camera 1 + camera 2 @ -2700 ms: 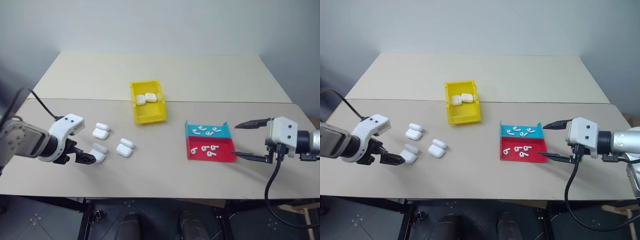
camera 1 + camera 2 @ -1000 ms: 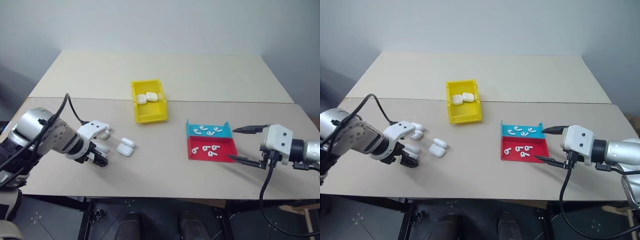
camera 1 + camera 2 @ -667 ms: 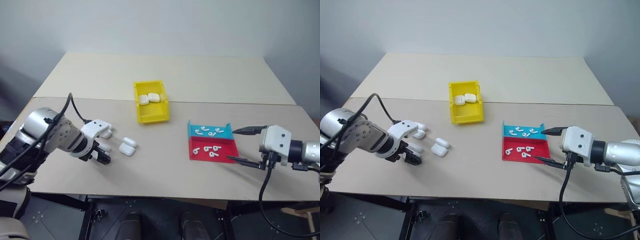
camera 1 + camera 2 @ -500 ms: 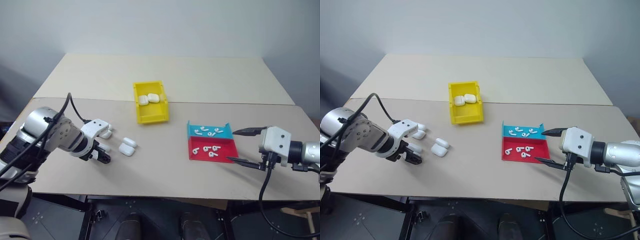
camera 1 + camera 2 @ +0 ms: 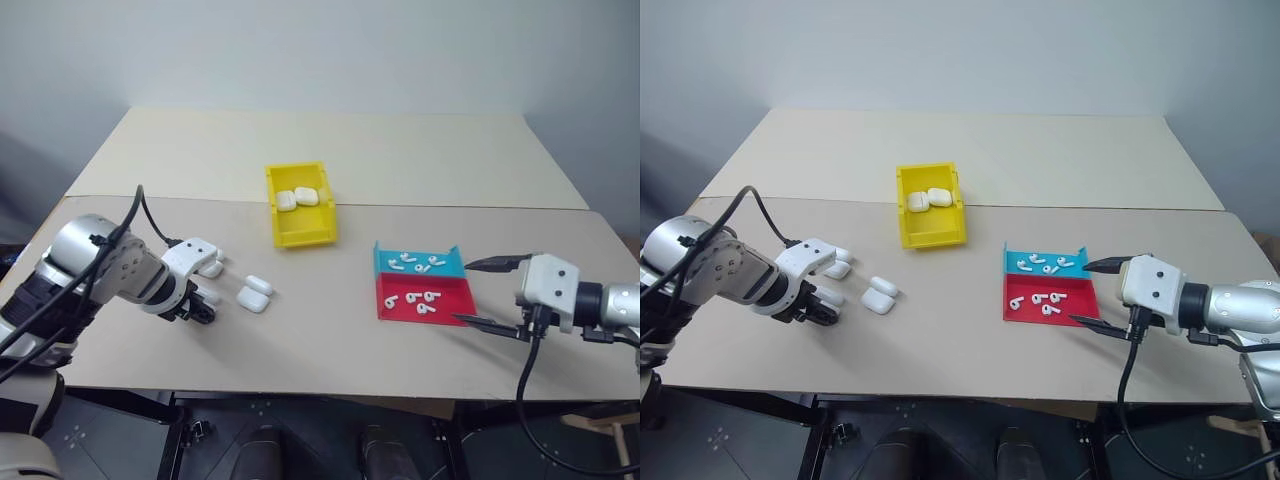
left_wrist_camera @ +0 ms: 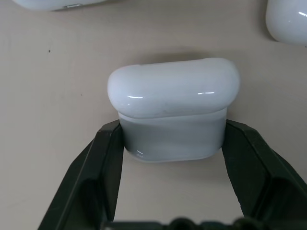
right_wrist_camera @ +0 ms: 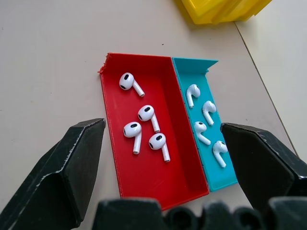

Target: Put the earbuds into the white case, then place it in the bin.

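white case (image 6: 172,112): pinched between the jaws of the left gripper (image 6: 171,143), base on the table (image 5: 330,340), lid end pointing away from the wrist
left jaws: clenched on the case's lower half, one black finger flat on each narrow side
right gripper (image 7: 168,143): jaws spread wide, holding nothing, hanging just right of the red tray (image 7: 144,172) and blue tray (image 7: 218,177)
earbuds (image 7: 144,129): loose in both trays, ahead of the right jaws
bin (image 5: 300,228): beyond and to the right of the left jaws, two cases inside
step tip: lift straight up, grip stays below the lid seam so the lid can open; glossy shell may slip
materials: case smooth glossy plastic, rounded corners; lid looks shut, seam easy to read
neighbours: two more cases just past the left jaws; don't nudge them
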Robot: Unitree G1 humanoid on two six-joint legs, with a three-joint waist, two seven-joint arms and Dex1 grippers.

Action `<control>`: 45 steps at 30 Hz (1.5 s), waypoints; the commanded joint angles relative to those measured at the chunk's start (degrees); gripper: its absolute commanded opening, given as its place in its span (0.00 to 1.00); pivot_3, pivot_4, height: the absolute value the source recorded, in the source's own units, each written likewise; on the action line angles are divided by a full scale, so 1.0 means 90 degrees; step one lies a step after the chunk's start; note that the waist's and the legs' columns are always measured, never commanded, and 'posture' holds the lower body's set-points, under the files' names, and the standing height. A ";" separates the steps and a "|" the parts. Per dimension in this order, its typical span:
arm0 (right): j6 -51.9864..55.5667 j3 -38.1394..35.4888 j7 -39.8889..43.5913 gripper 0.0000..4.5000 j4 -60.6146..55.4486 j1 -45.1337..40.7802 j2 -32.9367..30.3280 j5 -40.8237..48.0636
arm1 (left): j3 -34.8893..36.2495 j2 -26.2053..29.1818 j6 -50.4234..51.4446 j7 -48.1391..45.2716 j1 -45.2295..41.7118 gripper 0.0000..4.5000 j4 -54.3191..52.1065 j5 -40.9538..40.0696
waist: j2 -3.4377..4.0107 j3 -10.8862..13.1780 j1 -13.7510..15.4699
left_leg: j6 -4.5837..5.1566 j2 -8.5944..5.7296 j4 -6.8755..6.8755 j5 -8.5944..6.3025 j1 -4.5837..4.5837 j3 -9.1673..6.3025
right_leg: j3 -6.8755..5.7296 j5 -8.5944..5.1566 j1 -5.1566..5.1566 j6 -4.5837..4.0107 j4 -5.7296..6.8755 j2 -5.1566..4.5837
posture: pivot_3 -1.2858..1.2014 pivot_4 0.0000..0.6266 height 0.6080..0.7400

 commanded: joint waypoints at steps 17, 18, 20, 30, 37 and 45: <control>0.1164 0.0068 0.0296 1.00 -0.0069 -0.1340 -0.0948 0.0259 | 0.3990 -0.0058 -0.2876 -0.0770 0.2315 0.62 -0.3433 0.0389 | -0.0002 0.0005 -0.0050 | -0.0002 0.0002 0.0000 0.0001 -0.0070 0.0007 | 0.0006 0.0002 -0.0079 -0.0002 0.0002 -0.0005 | 0.52 0.24 1.00; 0.1348 0.0303 0.0386 1.00 -0.0037 -0.1618 -0.1073 0.0178 | 0.4089 -0.0502 -0.3594 -0.0727 0.2723 0.62 -0.3506 0.0643 | 0.0002 0.0002 -0.0040 | -0.0003 0.0002 0.0000 0.0002 -0.0063 0.0008 | 0.0006 0.0002 -0.0072 -0.0004 0.0007 -0.0005 | 0.52 0.24 1.00; 0.1535 0.0634 0.0602 1.00 0.0004 -0.1981 -0.1240 0.0089 | 0.4031 -0.1520 -0.5330 -0.0996 0.3408 0.62 -0.3490 0.1107 | -0.0011 0.0006 -0.0014 | -0.0004 0.0003 -0.0001 0.0003 -0.0056 0.0007 | 0.0003 0.0004 -0.0064 -0.0007 0.0004 -0.0004 | 0.52 0.24 1.00; 0.2690 0.2069 0.1748 0.91 -0.0865 -0.3021 -0.1718 -0.0011 | 0.3021 -0.3954 -0.9593 -0.3994 0.4402 0.62 -0.1859 0.1514 | -0.0003 -0.0002 0.0058 | -0.0002 0.0006 0.0042 0.0001 -0.0092 0.0007 | -0.0001 0.0015 -0.0075 -0.0002 -0.0007 -0.0002 | 0.52 0.24 1.00; 0.3434 0.3140 0.1441 0.79 -0.1071 -0.3550 -0.1296 -0.0853 | 0.2800 -0.3828 -1.0784 -0.5332 0.4522 0.62 -0.0897 0.1913 | 0.0000 -0.0004 -0.0010 | 0.0000 0.0007 0.0049 0.0000 -0.0091 0.0006 | -0.0001 0.0015 -0.0075 0.0001 -0.0004 -0.0002 | 0.52 0.24 1.00; 0.3435 0.3867 0.1349 0.66 -0.0830 -0.3711 -0.0715 -0.1561 | 0.2703 -0.3778 -1.1330 -0.5725 0.4540 0.62 -0.0882 0.2021 | 0.0001 -0.0004 -0.0007 | 0.0002 0.0008 0.0051 -0.0001 -0.0095 0.0006 | -0.0002 0.0016 -0.0079 0.0002 -0.0004 -0.0002 | 0.52 0.24 1.00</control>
